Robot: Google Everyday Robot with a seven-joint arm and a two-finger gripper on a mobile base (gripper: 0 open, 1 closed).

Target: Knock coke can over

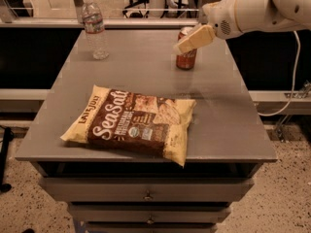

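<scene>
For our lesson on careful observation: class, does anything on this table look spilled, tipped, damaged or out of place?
Nothing stands out. The coke can and the water bottle stand upright, the chip bag lies flat on the table, and nothing is spilled. The gripper hovers at the can's upper part.

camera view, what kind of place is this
Probably an office or lab workspace: a grey drawer cabinet serves as the table, office chair bases stand behind it, and the floor is speckled. The gripper is at the coke can near the far edge.
</scene>
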